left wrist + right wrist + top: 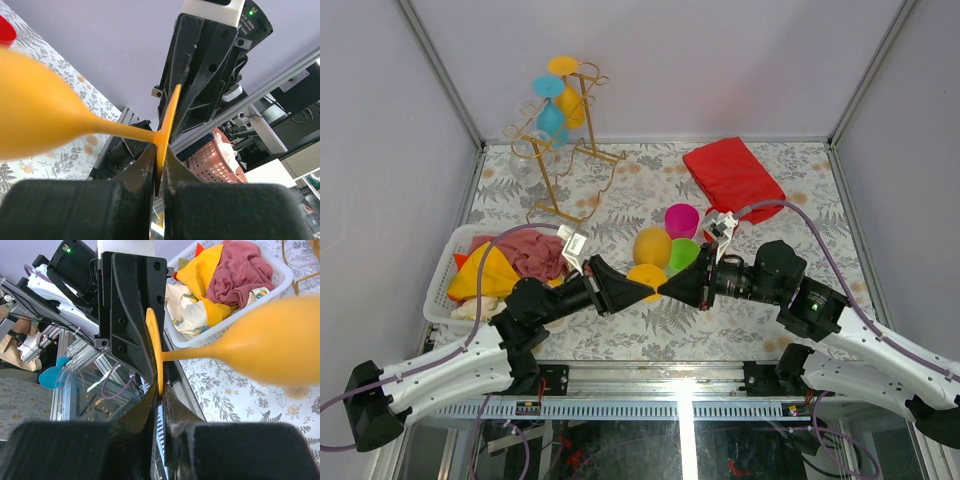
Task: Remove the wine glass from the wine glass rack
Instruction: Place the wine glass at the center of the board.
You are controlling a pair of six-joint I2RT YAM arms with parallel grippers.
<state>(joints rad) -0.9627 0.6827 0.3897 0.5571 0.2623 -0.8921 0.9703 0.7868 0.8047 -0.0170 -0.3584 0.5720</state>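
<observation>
Here, orange wine glass at desk centre, its foot pinched tight by left gripper and right gripper, wine glass rack at eleven o'clock.

Robotics lab test cell: alu-profile frame, white encl. walls.

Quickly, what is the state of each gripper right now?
Left gripper: closed on the foot of the orange wine glass.
Right gripper: closed on the same foot, from the opposite side.
</observation>
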